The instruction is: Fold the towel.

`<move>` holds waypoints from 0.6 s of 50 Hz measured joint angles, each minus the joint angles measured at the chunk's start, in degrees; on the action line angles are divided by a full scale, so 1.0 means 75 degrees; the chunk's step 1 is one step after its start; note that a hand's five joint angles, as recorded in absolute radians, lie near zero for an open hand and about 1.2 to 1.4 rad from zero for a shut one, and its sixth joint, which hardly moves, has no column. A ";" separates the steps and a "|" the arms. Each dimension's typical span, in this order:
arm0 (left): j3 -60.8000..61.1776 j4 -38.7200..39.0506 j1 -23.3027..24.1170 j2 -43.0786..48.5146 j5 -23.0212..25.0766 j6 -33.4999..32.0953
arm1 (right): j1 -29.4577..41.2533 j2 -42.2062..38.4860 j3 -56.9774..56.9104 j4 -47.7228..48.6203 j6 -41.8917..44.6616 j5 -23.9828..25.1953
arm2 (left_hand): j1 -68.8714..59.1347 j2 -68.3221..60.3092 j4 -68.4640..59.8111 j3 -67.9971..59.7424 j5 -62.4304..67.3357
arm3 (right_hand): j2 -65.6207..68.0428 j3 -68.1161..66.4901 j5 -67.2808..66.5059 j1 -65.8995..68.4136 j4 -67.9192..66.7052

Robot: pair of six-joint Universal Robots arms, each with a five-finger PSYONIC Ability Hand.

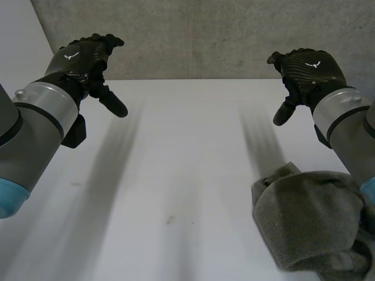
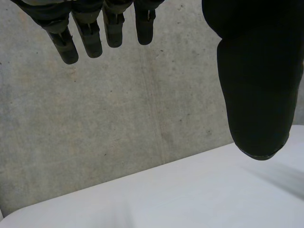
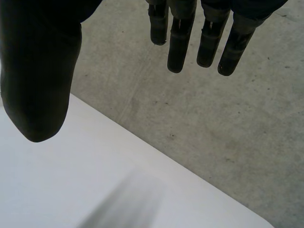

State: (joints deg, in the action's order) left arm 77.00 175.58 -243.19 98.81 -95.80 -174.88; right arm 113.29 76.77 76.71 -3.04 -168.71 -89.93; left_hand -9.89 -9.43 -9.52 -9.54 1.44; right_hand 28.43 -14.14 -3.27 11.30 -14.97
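**Robot hands poised over an unfolded towel.** Two black hands hover above a smooth white table [image 1: 176,187], backed by a rough, mottled grey concrete wall [image 1: 205,35]. The left hand [image 1: 85,58] is at the upper left of the head view and the right hand [image 1: 307,73] at the upper right. Each bears a small white winged mark [image 1: 71,57] on its back, and no lettering can be read. The right hand's back has a fine woven, carbon-like sheen.

Both hands are empty and relaxed. In the left wrist view, slim segmented fingers [image 2: 90,40] hang straight and side by side, with the broad, smooth thumb [image 2: 259,85] well apart from them. The right wrist view shows the same pose, with straight fingers [image 3: 178,45] and a rounded thumb [image 3: 40,80] spread away from them.

The towel [image 1: 307,222] is a grey-green terry cloth with a nubbly pile. It lies crumpled in a rounded heap on the table at the lower right of the head view, beside the matte grey right arm [image 1: 348,126] and well apart from both hands.
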 measured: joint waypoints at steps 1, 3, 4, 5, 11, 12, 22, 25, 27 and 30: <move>0.0005 0.0006 0.0002 0.0001 0.0000 -0.0001 | -0.0002 -0.0002 -0.0014 -0.0025 0.0029 0.0033 | 0.0000 0.0000 0.0000 0.0000 0.0000 | 0.0000 0.0000 0.0000 -0.0001 0.0000; 0.0014 0.0014 0.0011 0.0008 -0.0001 -0.0005 | -0.0007 -0.0007 -0.0048 -0.0114 0.0129 0.0117 | 0.0001 0.0000 0.0000 0.0000 0.0000 | 0.0000 0.0000 0.0000 -0.0001 0.0000; 0.0018 0.0016 0.0019 0.0016 -0.0002 -0.0009 | -0.0014 -0.0007 -0.0080 -0.0215 0.0236 0.0173 | 0.0000 0.0000 0.0000 0.0000 0.0000 | 0.0000 0.0000 0.0000 -0.0001 0.0000; 0.0021 0.0018 0.0027 0.0026 -0.0003 -0.0012 | -0.0022 -0.0005 -0.0110 -0.0329 0.0358 0.0227 | 0.0001 0.0000 0.0000 0.0000 0.0000 | 0.0000 0.0000 0.0000 -0.0001 0.0000; 0.0034 0.0016 0.0073 0.0095 -0.0002 -0.0035 | -0.0083 0.0009 -0.0268 -0.1206 0.1221 0.0403 | 0.0001 0.0000 0.0000 0.0000 0.0000 | 0.0000 0.0000 0.0000 -0.0001 0.0000; 0.0046 0.0014 0.0085 0.0110 0.0000 -0.0040 | -0.0101 0.0016 -0.0288 -0.1495 0.1484 0.0426 | 0.0001 0.0000 0.0000 0.0000 0.0000 | 0.0001 0.0000 0.0000 -0.0001 0.0000; 0.0811 0.0135 0.0333 0.0122 -0.0008 -0.0032 | -0.0262 0.0096 0.0263 -0.2768 0.2417 0.0451 | 0.0000 0.0000 0.0000 0.0000 0.0000 | 0.0000 0.0000 0.0000 -0.0001 0.0001; 0.1199 0.0300 0.0364 0.0085 -0.0006 -0.0028 | -0.0396 0.0204 0.0641 -0.2944 0.2656 0.0460 | 0.0001 0.0000 0.0000 0.0000 0.0000 | 0.0000 0.0000 0.0000 -0.0001 0.0000; 0.1480 0.0458 0.0368 0.0061 -0.0005 -0.0027 | -0.0500 0.0295 0.0954 -0.3050 0.2866 0.0468 | 0.0001 0.0000 0.0000 0.0000 0.0000 | 0.0000 0.0000 0.0000 0.0000 0.0000; 0.1989 0.0820 0.0337 0.0026 -0.0006 -0.0025 | -0.0695 0.0432 0.1552 -0.3172 0.3275 0.0481 | 0.0001 0.0000 0.0000 0.0000 -0.0001 | 0.0000 0.0000 0.0000 0.0000 0.0000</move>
State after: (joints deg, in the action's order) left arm 91.91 181.73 -240.66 99.00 -95.84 -175.07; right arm 108.07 80.01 88.35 -26.84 -144.15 -86.33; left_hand -9.88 -9.43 -9.52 -9.54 1.44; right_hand 28.43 -14.14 -3.27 11.30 -14.97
